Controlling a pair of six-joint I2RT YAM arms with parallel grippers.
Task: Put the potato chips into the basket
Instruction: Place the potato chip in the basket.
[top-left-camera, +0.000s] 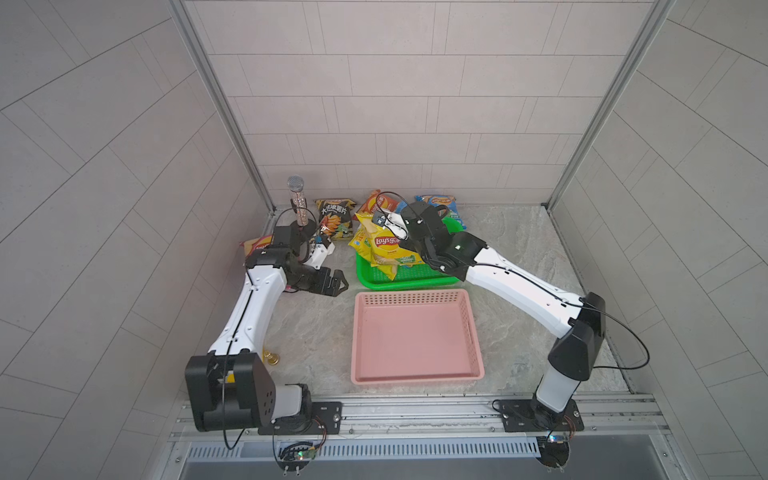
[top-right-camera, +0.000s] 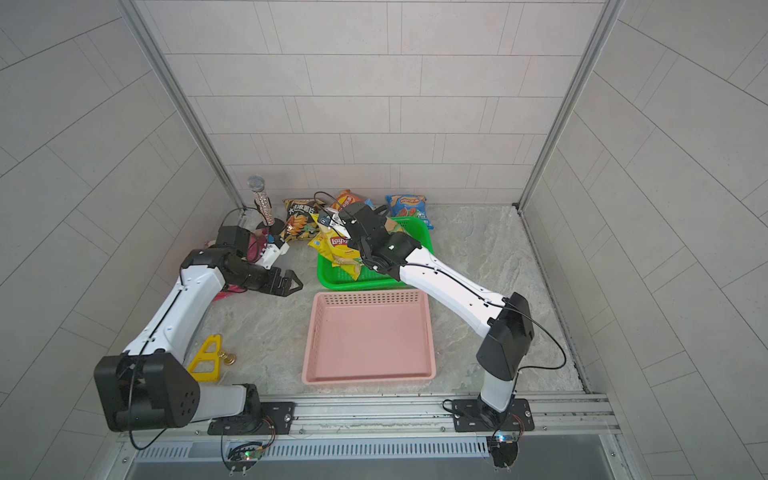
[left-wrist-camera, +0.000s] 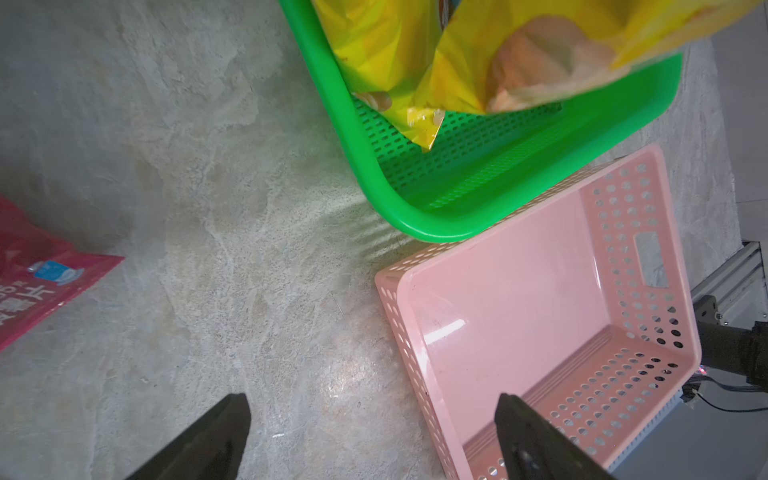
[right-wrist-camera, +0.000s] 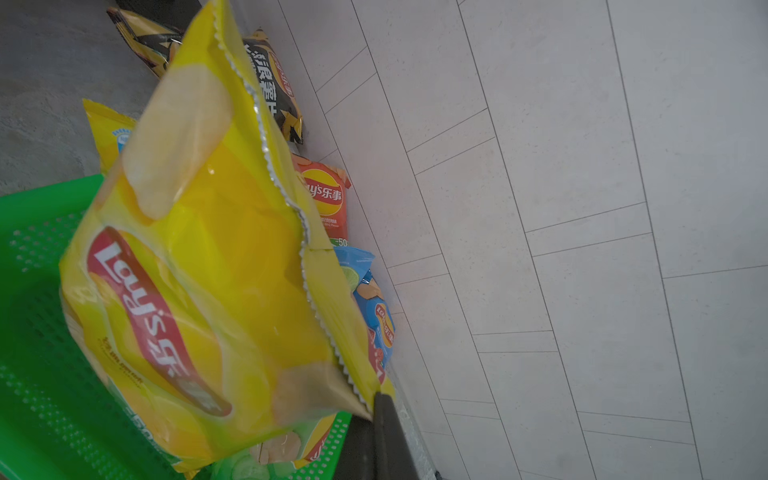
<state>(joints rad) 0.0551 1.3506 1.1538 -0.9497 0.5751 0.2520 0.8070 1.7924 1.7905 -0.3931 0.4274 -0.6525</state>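
Note:
My right gripper (right-wrist-camera: 376, 405) is shut on the serrated top corner of a yellow Lay's potato chips bag (top-left-camera: 386, 245), which hangs tilted above the green basket (top-left-camera: 399, 284). Another yellow bag (right-wrist-camera: 106, 129) lies under it over the green rim. Black (top-left-camera: 334, 218), orange-red (top-left-camera: 380, 201) and blue (top-left-camera: 440, 205) bags lean along the back wall. A magenta bag (left-wrist-camera: 37, 282) lies beside the left arm. The pink basket (top-left-camera: 415, 294) in front holds nothing. My left gripper (left-wrist-camera: 372, 401) stands open above the bare table, left of both baskets, with nothing between its fingers.
A glittery microphone (top-left-camera: 298, 203) stands on its base at the back left, close to the left wrist. A yellow triangular piece (top-right-camera: 205, 359) and a small brass object (top-left-camera: 272, 357) lie by the left arm's base. The two baskets touch edge to edge.

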